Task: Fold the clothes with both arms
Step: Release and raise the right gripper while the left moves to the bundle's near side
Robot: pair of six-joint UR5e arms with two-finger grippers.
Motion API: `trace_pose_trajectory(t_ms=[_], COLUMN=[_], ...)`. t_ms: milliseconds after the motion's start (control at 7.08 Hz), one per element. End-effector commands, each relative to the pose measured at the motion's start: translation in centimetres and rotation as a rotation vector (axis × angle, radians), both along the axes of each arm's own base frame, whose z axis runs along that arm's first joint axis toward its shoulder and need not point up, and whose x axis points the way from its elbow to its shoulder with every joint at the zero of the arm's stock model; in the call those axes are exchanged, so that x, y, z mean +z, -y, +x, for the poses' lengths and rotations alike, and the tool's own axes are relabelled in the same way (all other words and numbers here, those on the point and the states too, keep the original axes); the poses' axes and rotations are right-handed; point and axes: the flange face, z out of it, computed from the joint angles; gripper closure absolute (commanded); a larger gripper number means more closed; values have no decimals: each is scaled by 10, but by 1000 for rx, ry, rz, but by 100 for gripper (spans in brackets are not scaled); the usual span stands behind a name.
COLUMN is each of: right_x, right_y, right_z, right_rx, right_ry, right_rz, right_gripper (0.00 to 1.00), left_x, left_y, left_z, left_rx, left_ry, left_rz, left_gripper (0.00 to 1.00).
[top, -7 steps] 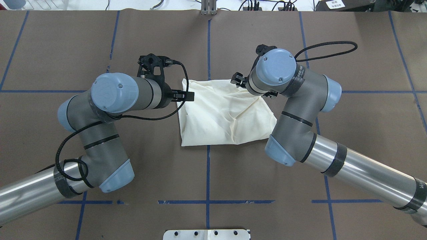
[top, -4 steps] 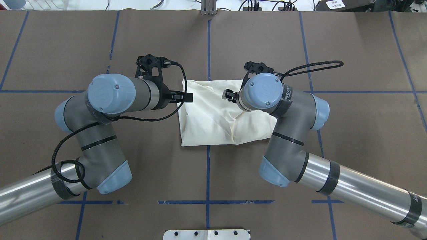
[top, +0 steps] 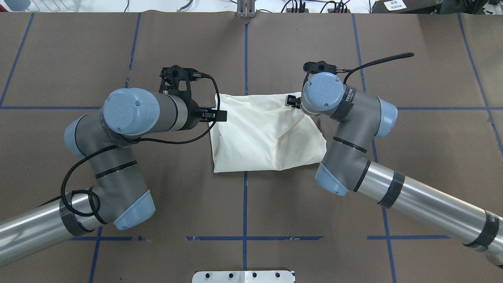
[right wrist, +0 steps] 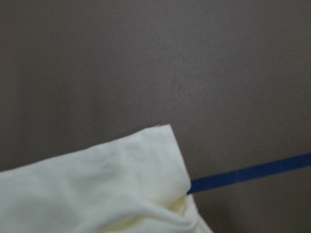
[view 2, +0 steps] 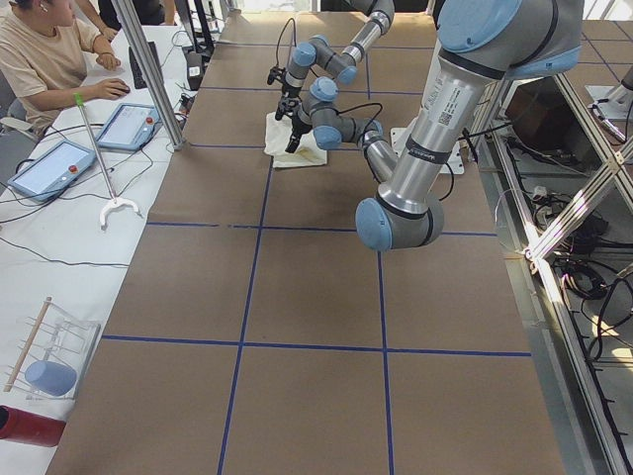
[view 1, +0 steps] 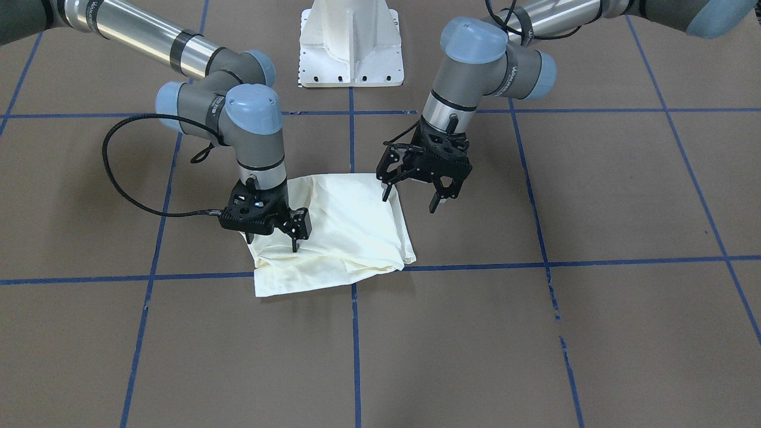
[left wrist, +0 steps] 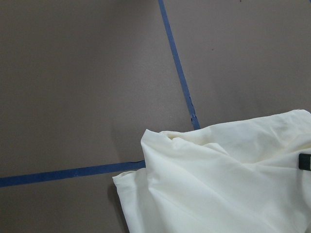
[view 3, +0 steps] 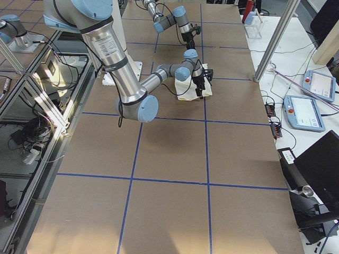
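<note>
The clothes [top: 267, 133] lie as a folded, plain cream bundle on the brown table, with no print showing [view 1: 345, 238]. My left gripper [view 1: 410, 199] hangs open just above the bundle's edge on my left side [top: 214, 114]. Its wrist view shows a rumpled corner of the clothes [left wrist: 223, 184]. My right gripper [view 1: 272, 241] stands open with its fingertips down on the far right corner of the clothes [top: 292, 101]. The right wrist view shows that cream corner [right wrist: 97, 189] against the table. Nothing is held by either gripper.
Blue tape lines [top: 245, 204] grid the brown table. The white pedestal base [view 1: 351, 44] sits at the robot's side. A person [view 2: 45, 54] sits at a side desk with tablets [view 2: 124, 124]; control pendants [view 3: 307, 111] lie on the other side desk.
My right arm swung left over the clothes, then came back right to the far right corner. The creases on the bundle shifted slightly. The left arm barely moved.
</note>
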Motion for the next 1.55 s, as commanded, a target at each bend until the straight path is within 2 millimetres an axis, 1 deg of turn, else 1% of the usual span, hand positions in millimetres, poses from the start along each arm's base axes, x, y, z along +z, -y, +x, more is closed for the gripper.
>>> trace_pose_trajectory(t_ms=[0,141,282,423,565,706,847,988,1129,1411], right_x=[13,3,7,10,11,12,12,10,9,11], right_y=[54,63,59,51,45,44,44,44,43,41], right_z=[55,75,81,88,94,95,96,97,98,100], right_rx=[-23,-74,-90,-92,-93,-92,-90,-88,-87,-83], right_ry=[-19,104,154,158,163,163,162,165,166,166], right_rz=[-8,-39,-12,-7,-1,0,0,3,5,3], right_gripper=[0,0,0,0,0,0,0,0,0,0], left_x=[3,4,7,28,47,58,72,72,61,54], left_y=[-1,-2,-7,-36,-67,-76,-91,-95,-94,-94], left_z=[3,5,7,17,38,60,77,77,79,77], left_rx=[3,7,19,66,122,148,179,185,183,181], left_ry=[4,2,-35,-91,-151,-203,-257,-302,-319,-346], left_rz=[-2,-2,25,64,96,121,146,168,175,188], left_gripper=[0,0,0,0,0,0,0,0,0,0])
